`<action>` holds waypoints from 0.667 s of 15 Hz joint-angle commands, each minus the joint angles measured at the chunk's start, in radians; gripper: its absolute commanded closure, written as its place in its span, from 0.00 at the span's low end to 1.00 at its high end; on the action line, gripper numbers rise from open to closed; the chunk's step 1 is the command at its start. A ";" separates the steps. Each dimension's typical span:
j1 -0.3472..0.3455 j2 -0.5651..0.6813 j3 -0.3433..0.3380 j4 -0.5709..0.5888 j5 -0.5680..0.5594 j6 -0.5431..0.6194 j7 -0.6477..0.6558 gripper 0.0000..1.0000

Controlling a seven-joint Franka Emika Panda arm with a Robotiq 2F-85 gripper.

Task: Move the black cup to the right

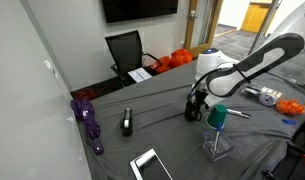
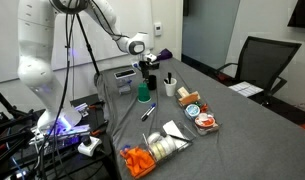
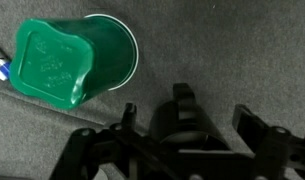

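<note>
- Black cup (image 2: 150, 81) stands on the counter (image 2: 237, 122) right under my pincer (image 2: 148, 70). The green cup (image 2: 142, 95) is just beside it.
- Pincer spread: fully open, because the dark fingers stand wide apart in the wrist view.
- My judgement is that it is light, stiff and matte, so not slippery. I would grip across the side wall, mid-height.
- Wrist view shows the green cup (image 3: 77, 58) end-on, close by. Only an exterior view shows the pale cup (image 2: 170, 88), beyond the pincer.

The arm (image 1: 254, 58) bends forward and down, gripper (image 1: 195, 108) low, dark fingers (image 3: 182, 105) pointing downward.
</note>
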 commanded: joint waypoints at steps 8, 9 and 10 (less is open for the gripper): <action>0.008 0.055 -0.012 0.006 -0.008 0.027 -0.005 0.00; 0.010 0.063 -0.013 0.005 -0.011 0.035 -0.005 0.00; 0.011 0.070 -0.014 0.003 -0.012 0.049 -0.006 0.00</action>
